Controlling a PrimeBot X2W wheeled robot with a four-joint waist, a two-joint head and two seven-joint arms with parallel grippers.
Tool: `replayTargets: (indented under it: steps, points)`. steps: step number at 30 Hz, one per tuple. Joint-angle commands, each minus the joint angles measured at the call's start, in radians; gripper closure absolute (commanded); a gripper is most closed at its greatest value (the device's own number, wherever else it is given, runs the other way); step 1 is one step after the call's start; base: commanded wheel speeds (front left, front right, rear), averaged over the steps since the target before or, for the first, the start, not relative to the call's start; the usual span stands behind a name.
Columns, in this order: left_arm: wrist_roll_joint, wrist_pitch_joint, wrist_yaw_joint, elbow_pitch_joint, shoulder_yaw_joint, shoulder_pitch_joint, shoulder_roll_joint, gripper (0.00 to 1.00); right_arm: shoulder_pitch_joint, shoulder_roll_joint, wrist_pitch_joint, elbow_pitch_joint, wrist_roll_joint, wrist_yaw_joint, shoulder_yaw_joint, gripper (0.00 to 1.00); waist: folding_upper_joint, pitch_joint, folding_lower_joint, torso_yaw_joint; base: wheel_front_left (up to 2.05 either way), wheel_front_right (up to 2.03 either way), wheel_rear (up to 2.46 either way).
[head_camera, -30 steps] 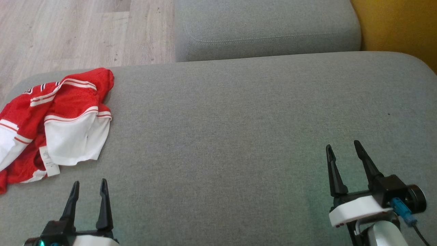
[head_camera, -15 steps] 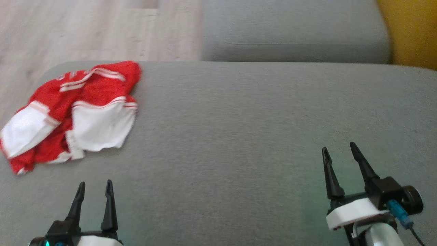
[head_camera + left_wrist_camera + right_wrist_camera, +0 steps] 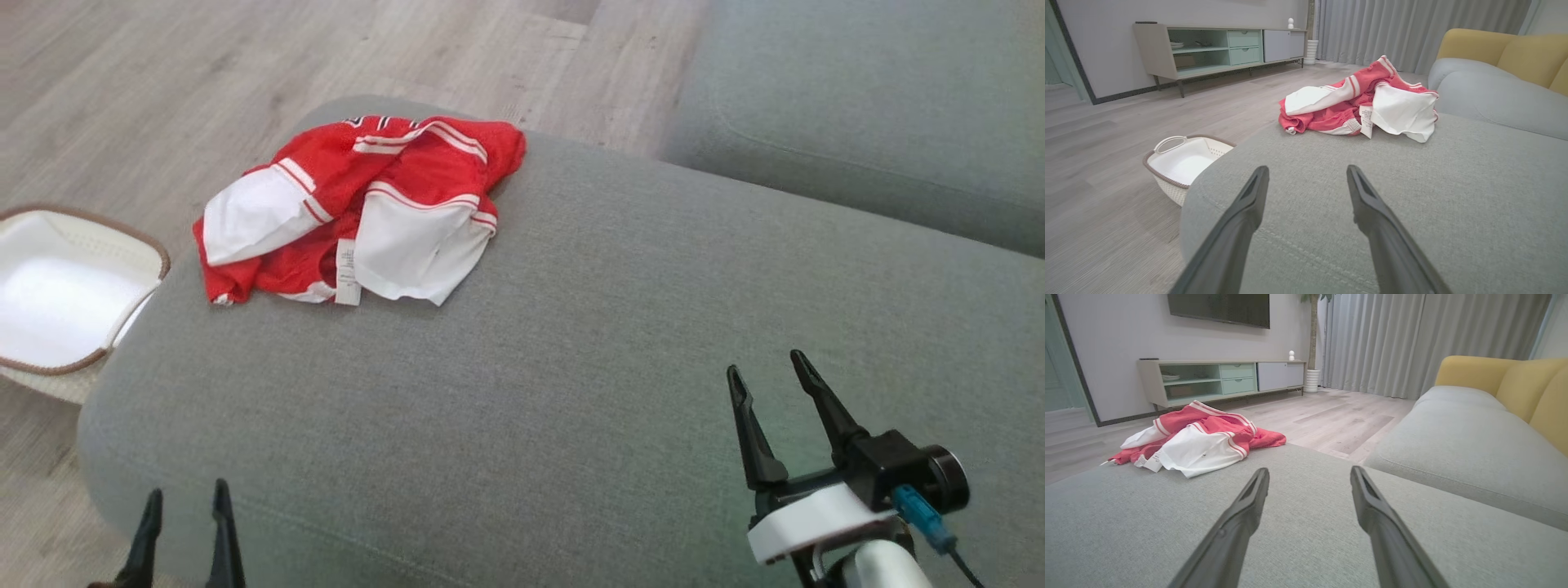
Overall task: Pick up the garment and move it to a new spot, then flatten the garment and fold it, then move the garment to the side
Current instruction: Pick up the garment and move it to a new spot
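Observation:
A crumpled red and white garment (image 3: 367, 216) lies near the far left corner of the grey cushion (image 3: 571, 367); it also appears in the left wrist view (image 3: 1363, 102) and the right wrist view (image 3: 1196, 437). My left gripper (image 3: 186, 500) hovers open over the cushion's near left edge, well short of the garment, nothing between its fingers (image 3: 1249, 200). My right gripper (image 3: 763, 369) stands open over the near right of the cushion, empty, far to the garment's right.
A white basket (image 3: 65, 286) with a brown rim sits on the wooden floor (image 3: 163, 82) left of the cushion. A second grey cushion (image 3: 857, 122) lies at the far right, with a yellow backrest (image 3: 1494, 375). A low cabinet (image 3: 1216, 45) stands along the wall.
The head camera has swung left, so the garment now sits nearer the picture's middle and the basket has come into view. Both grippers stay open; the garment lies as before.

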Motion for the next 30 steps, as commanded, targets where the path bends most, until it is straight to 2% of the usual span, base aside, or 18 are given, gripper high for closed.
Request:
replayTargets:
  steps: [1, 7, 11, 15, 18, 21, 30]
  points:
    - [-0.01, -0.01, -0.004, -0.044, 0.039, -0.054, 0.01, 0.0, -0.048, -0.009, -0.011, -0.032, 0.001, 0.008, 0.024, 0.0, 0.0, 0.016, 0.0002, -0.003, 0.0, 0.0, 0.0]
    - [-0.071, -0.006, -0.02, -0.092, 0.059, -0.131, 0.043, 0.0, -0.078, -0.009, -0.011, -0.05, -0.032, 0.008, 0.018, 0.0, 0.0, 0.116, 0.0002, -0.066, 0.0, 0.0, 0.0]
    - [-0.157, 0.054, -0.03, -0.107, 0.05, -0.278, 0.12, 0.0, -0.116, -0.009, -0.011, -0.071, -0.08, 0.008, 0.001, 0.0, 0.0, 0.232, 0.0002, -0.106, 0.0, 0.0, 0.0]
    - [-0.22, 0.146, -0.033, -0.077, -0.011, -0.448, 0.24, 0.0, -0.143, -0.009, -0.011, -0.085, -0.127, 0.008, -0.021, 0.0, 0.0, 0.323, 0.0002, -0.134, 0.0, 0.0, 0.0]
    - [-0.246, 0.199, -0.033, 0.024, -0.077, -0.558, 0.319, 0.0, -0.149, -0.015, -0.011, -0.086, -0.148, 0.008, -0.018, 0.0, 0.0, 0.353, 0.0002, -0.159, 0.0, 0.0, 0.0]
    - [-0.287, 0.225, -0.033, 0.152, -0.122, -0.647, 0.367, 0.0, -0.146, -0.021, -0.011, -0.089, -0.151, 0.008, -0.014, 0.0, 0.0, 0.357, 0.0002, -0.19, 0.0, 0.0, 0.0]
    - [-0.382, 0.173, -0.033, 0.454, -0.257, -0.835, 0.461, 0.0, -0.123, -0.048, -0.011, -0.12, -0.155, 0.008, -0.001, 0.0, 0.0, 0.382, 0.0002, -0.267, 0.0, 0.0, 0.0]
